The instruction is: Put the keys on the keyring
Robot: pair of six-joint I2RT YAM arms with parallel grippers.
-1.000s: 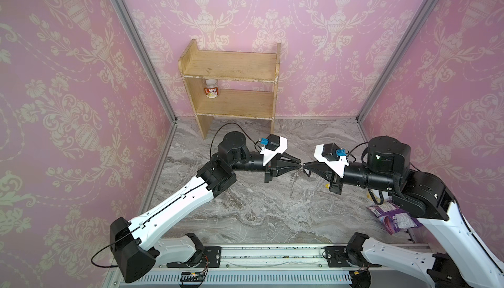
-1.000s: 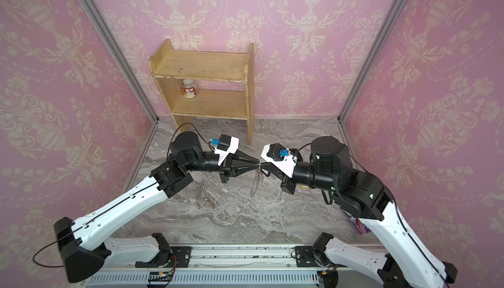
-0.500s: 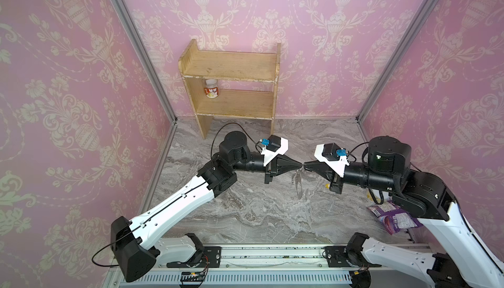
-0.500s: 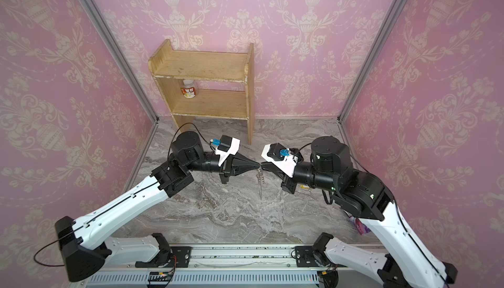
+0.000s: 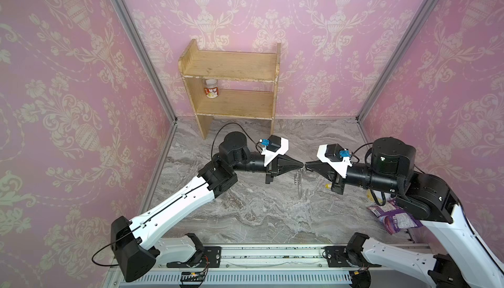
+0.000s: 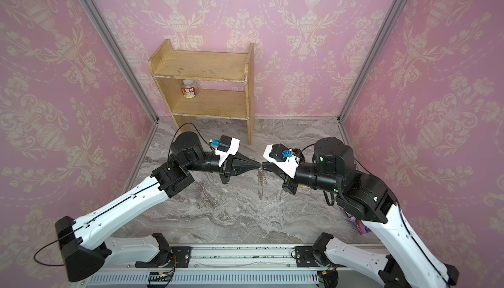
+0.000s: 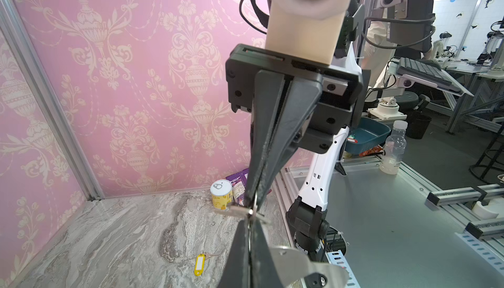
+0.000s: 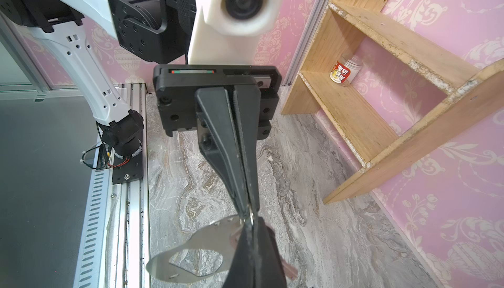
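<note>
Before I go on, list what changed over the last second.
The left gripper closed on the keyring, taking hold where the right gripper already pinches it; their tips now meet. The right gripper stayed shut; the hanging keyring swung and turned a little, and the shelf kept its place.

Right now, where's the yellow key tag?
In the left wrist view, the yellow key tag lies on the marble table, right side, under the right arm, near the yellow can.
</note>
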